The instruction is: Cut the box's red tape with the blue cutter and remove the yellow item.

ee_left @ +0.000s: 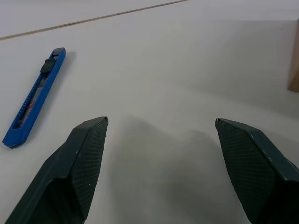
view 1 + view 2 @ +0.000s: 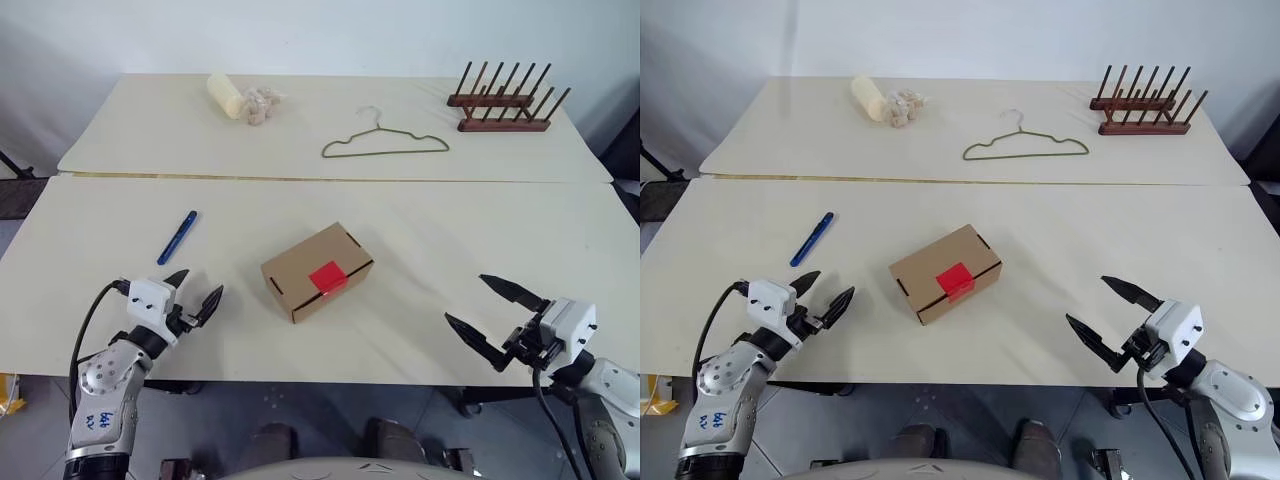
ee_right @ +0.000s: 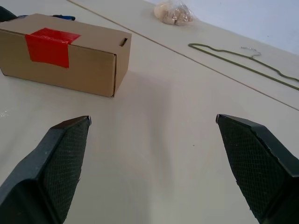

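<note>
The box [image 2: 317, 271], one brown cardboard carton with its flaps shut, lies near the middle of the near counter [image 2: 450, 240], turned at an angle, with one square of red tape [image 2: 327, 276] stuck over its top edge and down the near side. Taking the box as the centre of the clock in the head views, the single blue cutter [image 2: 177, 237] lies flat at about ten o'clock, well apart from it.

There are two cream-coloured counters, pushed together edge to edge, with a thin seam running between them; a pale wall stands behind the far one. On the far counter [image 2: 300, 150] sit one pale yellow roll [image 2: 225, 96] with a clear bag of small beige lumps [image 2: 262, 105] just beside it at eleven o'clock, one green wire hanger [image 2: 385, 143] at about one o'clock, and one dark wooden peg rack at two o'clock.

The left hand [image 2: 197, 294] hovers at about eight o'clock, fingers spread, holding nothing. The right hand [image 2: 483, 312] hovers at about four o'clock, fingers spread wide, likewise empty.
</note>
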Robot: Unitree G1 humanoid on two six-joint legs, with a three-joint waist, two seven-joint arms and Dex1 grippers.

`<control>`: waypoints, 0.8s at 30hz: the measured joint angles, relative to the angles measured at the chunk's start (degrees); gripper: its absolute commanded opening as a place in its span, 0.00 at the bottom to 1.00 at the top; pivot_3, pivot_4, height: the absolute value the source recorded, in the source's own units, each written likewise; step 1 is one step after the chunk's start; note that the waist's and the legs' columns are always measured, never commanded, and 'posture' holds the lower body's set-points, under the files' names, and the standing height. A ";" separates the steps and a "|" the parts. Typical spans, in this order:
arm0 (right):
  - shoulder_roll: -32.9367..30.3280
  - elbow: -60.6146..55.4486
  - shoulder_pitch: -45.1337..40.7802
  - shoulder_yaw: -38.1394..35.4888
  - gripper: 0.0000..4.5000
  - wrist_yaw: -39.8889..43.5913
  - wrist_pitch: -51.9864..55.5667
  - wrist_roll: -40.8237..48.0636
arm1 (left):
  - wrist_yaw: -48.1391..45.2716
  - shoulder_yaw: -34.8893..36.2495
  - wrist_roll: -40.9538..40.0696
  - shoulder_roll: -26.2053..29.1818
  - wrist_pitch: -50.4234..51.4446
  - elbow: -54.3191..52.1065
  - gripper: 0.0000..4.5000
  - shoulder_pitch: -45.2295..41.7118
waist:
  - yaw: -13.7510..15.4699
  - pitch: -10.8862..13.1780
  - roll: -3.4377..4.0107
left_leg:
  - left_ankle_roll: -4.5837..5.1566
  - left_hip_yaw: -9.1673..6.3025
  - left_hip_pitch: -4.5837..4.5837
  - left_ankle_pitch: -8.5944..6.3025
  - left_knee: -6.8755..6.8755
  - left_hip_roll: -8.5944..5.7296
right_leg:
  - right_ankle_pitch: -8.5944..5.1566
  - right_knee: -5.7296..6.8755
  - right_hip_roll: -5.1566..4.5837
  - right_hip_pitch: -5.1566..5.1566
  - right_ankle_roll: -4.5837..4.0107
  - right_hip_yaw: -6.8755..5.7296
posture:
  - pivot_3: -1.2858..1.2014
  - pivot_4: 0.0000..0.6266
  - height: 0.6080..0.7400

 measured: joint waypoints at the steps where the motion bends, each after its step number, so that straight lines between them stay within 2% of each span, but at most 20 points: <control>1: 0.00 0.00 -0.07 0.00 1.00 0.00 0.00 0.00 | 0.03 0.00 0.11 0.14 0.06 0.00 0.87 -0.01 | 0.00 0.00 0.00 | 0.00 0.00 0.00 0.00 0.00 0.00 | 0.00 0.00 0.00 0.00 0.00 0.00 | 0.52 0.24 1.00; 7: 0.01 0.13 -2.58 0.25 1.00 0.15 0.43 0.46 | -3.38 1.21 -4.07 1.32 1.82 -2.65 0.87 2.16 | -0.18 0.02 -0.03 | 0.00 0.01 -0.01 0.00 0.00 0.03 | 0.00 0.01 0.01 -0.03 0.00 0.01 | 0.52 0.24 1.00; 9: -0.58 -0.02 -4.29 0.35 1.00 0.49 1.91 1.68 | -5.57 3.23 -7.24 3.69 3.63 -5.70 0.87 4.02 | -0.33 0.04 -0.06 | -0.02 0.01 -0.01 -0.01 0.00 0.09 | 0.00 0.00 0.05 -0.04 0.00 0.02 | 0.52 0.24 1.00; 15: -7.59 -1.79 -8.30 -0.34 1.00 3.54 10.72 8.34 | -15.15 16.90 -17.35 14.64 10.62 -10.00 0.87 12.39 | -0.18 0.05 -0.06 | -0.01 0.01 -0.06 -0.05 0.03 0.11 | 0.00 -0.04 0.07 -0.06 -0.01 0.02 | 0.52 0.24 1.00; 18: -12.43 -3.39 -9.32 -1.57 0.87 7.96 14.27 12.17 | -23.76 25.69 -22.30 21.56 15.22 -9.34 0.74 18.02 | -0.04 0.12 -0.18 | 0.01 0.00 -0.14 -0.09 0.03 0.15 | -0.01 -0.08 0.11 -0.11 -0.03 0.00 | 0.52 0.24 1.00; 20: -13.15 -4.48 -10.37 -1.45 0.72 9.47 16.05 13.45 | -27.89 29.62 -23.55 23.70 15.96 -8.68 0.60 19.67 | 0.12 0.12 -0.17 | 0.03 0.01 -0.15 -0.11 0.04 0.14 | -0.01 -0.09 0.10 -0.11 -0.03 0.00 | 0.52 0.24 1.00; 24: -13.15 -5.50 -11.99 1.53 0.40 10.59 17.64 12.81 | -32.29 29.25 -23.49 24.38 16.40 -8.56 0.32 20.57 | 0.04 0.13 -0.19 | 0.00 0.03 -0.18 -0.15 0.04 0.16 | -0.02 -0.08 0.11 -0.17 -0.04 0.01 | 0.52 0.24 1.00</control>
